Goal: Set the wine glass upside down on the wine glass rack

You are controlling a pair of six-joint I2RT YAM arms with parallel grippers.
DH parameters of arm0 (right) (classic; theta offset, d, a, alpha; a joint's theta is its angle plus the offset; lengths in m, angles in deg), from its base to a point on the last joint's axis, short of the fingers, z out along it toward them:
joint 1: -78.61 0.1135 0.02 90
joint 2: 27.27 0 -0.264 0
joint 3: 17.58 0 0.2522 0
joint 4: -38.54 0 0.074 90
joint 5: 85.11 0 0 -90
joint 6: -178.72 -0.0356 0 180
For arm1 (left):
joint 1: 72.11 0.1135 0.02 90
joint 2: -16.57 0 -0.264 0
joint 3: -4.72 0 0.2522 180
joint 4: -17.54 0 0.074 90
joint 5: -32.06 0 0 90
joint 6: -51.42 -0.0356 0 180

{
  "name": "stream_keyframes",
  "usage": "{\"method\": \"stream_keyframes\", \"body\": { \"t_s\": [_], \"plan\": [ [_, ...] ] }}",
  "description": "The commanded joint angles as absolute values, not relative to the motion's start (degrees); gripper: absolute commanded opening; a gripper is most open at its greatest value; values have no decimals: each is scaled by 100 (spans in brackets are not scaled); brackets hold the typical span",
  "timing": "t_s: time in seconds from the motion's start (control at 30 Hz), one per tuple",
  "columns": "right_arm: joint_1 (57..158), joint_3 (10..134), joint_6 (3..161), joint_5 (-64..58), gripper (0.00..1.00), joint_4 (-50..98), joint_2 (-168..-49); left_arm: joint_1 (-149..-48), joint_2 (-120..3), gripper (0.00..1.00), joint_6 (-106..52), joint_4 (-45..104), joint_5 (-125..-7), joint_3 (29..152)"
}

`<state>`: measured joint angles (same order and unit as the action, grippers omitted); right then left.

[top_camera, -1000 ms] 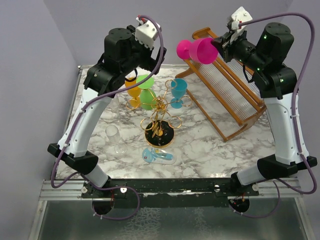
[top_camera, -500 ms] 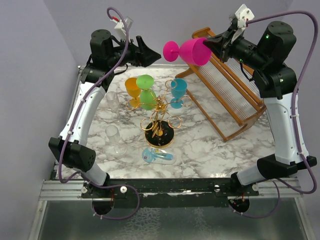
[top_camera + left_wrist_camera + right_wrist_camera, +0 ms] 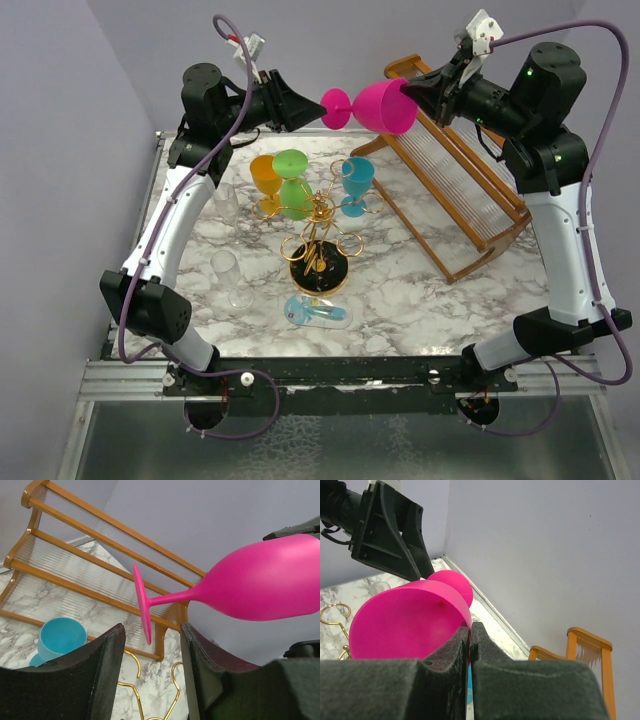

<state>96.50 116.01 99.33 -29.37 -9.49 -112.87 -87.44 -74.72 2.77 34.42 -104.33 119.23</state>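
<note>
Two fingers of the right hand pinch the rim of the pink glass, pressed together on the bowl's wall. It lies sideways in the air, high above and behind the gold rack, with its foot pointing at the left arm. The left hand is spread, and the edge of the foot dips between its fingertips; I cannot tell whether they touch it. Among the rack's far rings are an orange glass, a green glass and a blue glass. Right of the rack stands a wooden rack. Left of it stand two clear glasses. In front of it a pale blue thing lies on the marble table.
</note>
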Motion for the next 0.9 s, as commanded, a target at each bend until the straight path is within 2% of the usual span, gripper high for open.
{"method": "stream_keyframes", "body": {
  "t_s": [0.0,0.1,0.3,0.43,0.5,0.63,0.77,0.87],
  "plan": [
    [9626,11592,9824,-3194,1,-746,-11285,-8746,-7555,47,457,3152,-10630,11964],
    [9628,11573,9797,-3260,1,-739,-11290,-8757,-7587,40,497,3148,-10645,11973],
    [9628,11547,9796,-3299,1,-721,-11317,-8811,-7640,38,496,3184,-10643,11972],
    [9628,11520,9812,-3297,1,-708,-11312,-8828,-7669,31,487,3221,-10631,11978],
    [9627,11497,9830,-3281,1,-704,-11303,-8825,-7676,24,480,3234,-10633,11997],
    [9628,11396,9928,-3166,1,-698,-11257,-8826,-7691,0,330,3353,-10593,12104],
    [9624,11243,10126,-2914,2,-742,-11166,-8819,-7624,0,-87,3743,-10376,12281],
    [9627,11123,10267,-2755,15,-810,-11078,-8733,-7560,0,-308,4025,-10180,12409]
  ]
}}
